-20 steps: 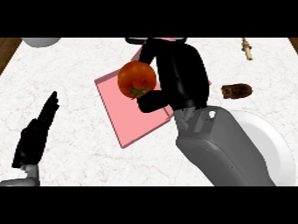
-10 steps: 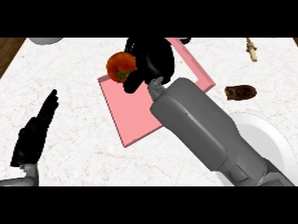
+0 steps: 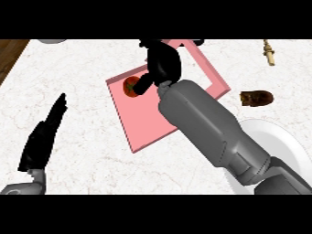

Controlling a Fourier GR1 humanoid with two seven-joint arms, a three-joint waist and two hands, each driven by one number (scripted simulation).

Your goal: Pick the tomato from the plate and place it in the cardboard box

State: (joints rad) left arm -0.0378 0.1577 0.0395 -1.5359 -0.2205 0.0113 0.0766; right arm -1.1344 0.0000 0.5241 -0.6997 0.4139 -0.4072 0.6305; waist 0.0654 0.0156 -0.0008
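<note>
In the pink box's [image 3: 151, 123] far left part sits the tomato [image 3: 132, 86], lower than a second ago, so your release looks done. Your right hand's [image 3: 159, 68] fingers have let go of it. Your left hand [image 3: 43, 137] rests straight-fingered on the counter [image 3: 77, 68], near left; the white plate [image 3: 287, 146] lies right.

White marble-patterned desk [image 3: 84, 68] with faint grey veining and brown wooden edge; flat pink cardboard box [image 3: 145, 123]; red round tomato [image 3: 132, 86] with green stem; white round plate [image 3: 290, 146]; dark brown lumpy object [image 3: 257, 98]; black right hand [image 3: 162, 64]; black left hand [image 3: 43, 137].
</note>
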